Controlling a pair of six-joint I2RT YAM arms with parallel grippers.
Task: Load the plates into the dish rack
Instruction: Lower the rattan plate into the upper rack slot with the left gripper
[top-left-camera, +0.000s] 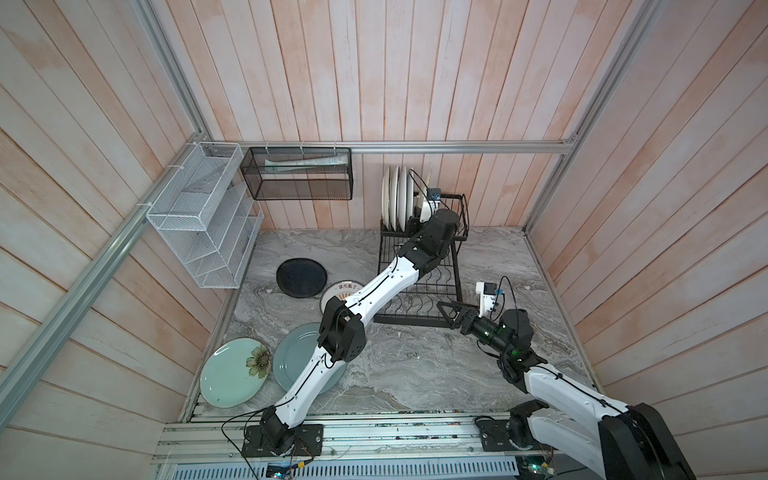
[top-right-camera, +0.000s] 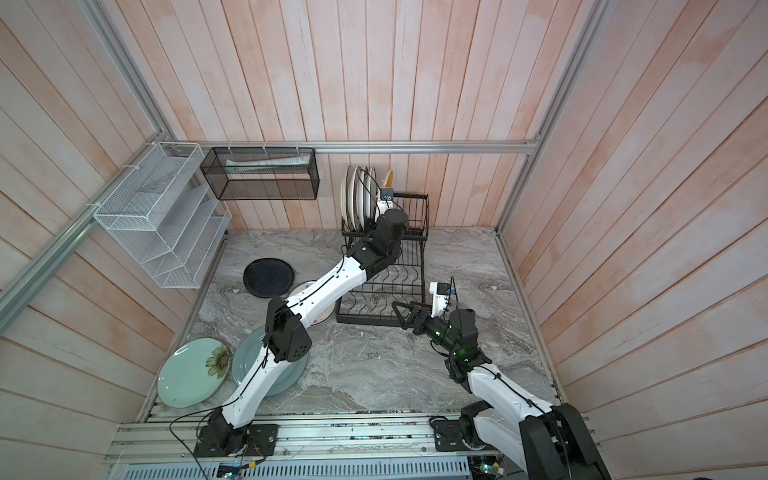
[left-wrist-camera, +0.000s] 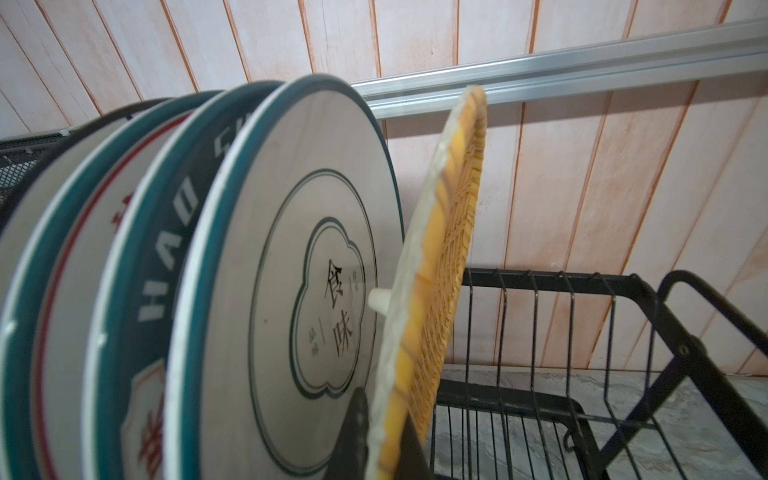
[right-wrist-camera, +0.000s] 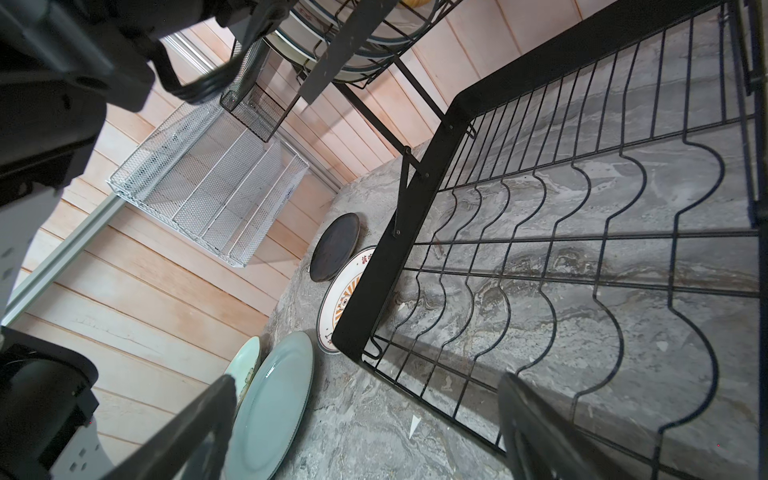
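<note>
1. Farthest left of the dish rack (top-left-camera: 411, 321), a white mesh organizer (top-left-camera: 203, 216) hangs on the side wall, above the worktop (top-left-camera: 415, 374).
2. A pale green plate (top-left-camera: 232, 372) with a flower print lies flat on the worktop, well left of the rack and nearer the front edge. A grey-blue plate (top-left-camera: 291, 361) lies just beside it on the rack's side, partly under the left arm.
3. A black mesh basket (top-left-camera: 297, 174) hangs on the back wall, up and to the left of the rack.
4. A black plate (top-left-camera: 301, 277) lies flat on the worktop left of the rack. The sunburst plate (top-left-camera: 337, 291) lies between it and the rack's lower base, its rim right at the base's left edge. I cannot tell whether they touch.
5. At the left end of the rack's upper tier, a row of plates (top-left-camera: 397, 199) stands on edge, close together.
6. The woven yellow plate (left-wrist-camera: 449, 257) stands in the same tier just right of that row, tilted away from it. The left claw (left-wrist-camera: 384, 444) is pressed together on its lower rim, one finger on each face.
7. The right claw (top-left-camera: 446, 316) is just beside the front right corner of the rack's lower base. It is spread wide and holds nothing.
</note>
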